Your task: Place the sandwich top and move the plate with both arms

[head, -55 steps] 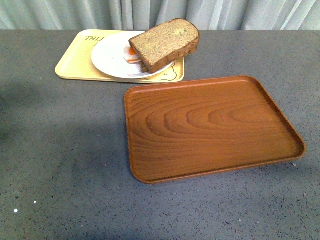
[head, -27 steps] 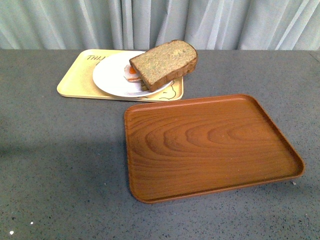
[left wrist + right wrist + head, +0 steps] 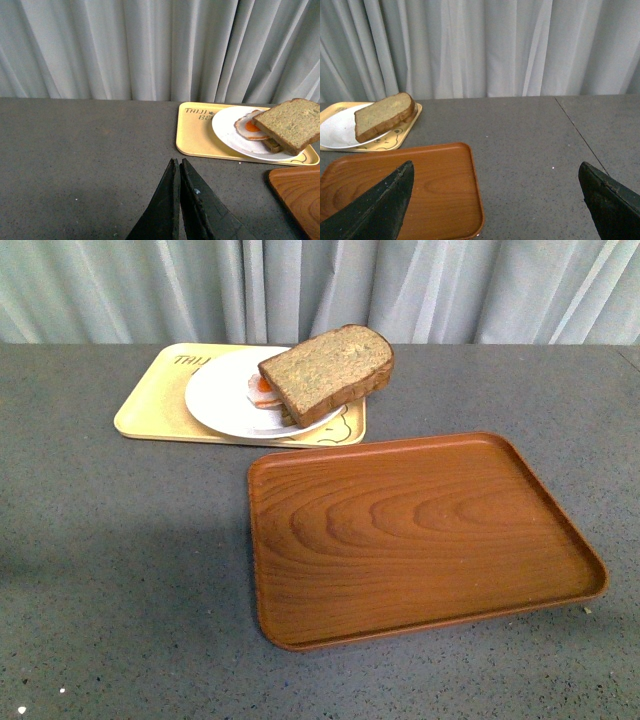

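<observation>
1. Bear-print tray [image 3: 160,400] sits at the back of the table [image 3: 120,570], left of centre.
2. Plate [image 3: 215,395] lies on that tray, toward its right end.
3. Sandwich top [image 3: 328,370] rests on a fried egg [image 3: 248,127] and lower slice, overhanging the plate's right rim.
4. Wooden tray [image 3: 420,530] lies nearer, right of centre.

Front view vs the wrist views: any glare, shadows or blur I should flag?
Front view: sharp, soft even light, a broad dim shadow on the speckled grey tabletop, mild sheen on the brown wood-grain tray. Left wrist view: the shut black left tool is soft up close; the round white glossy plate shows no glare. Right wrist view: the open right tool tips are dark and blurred.
</observation>
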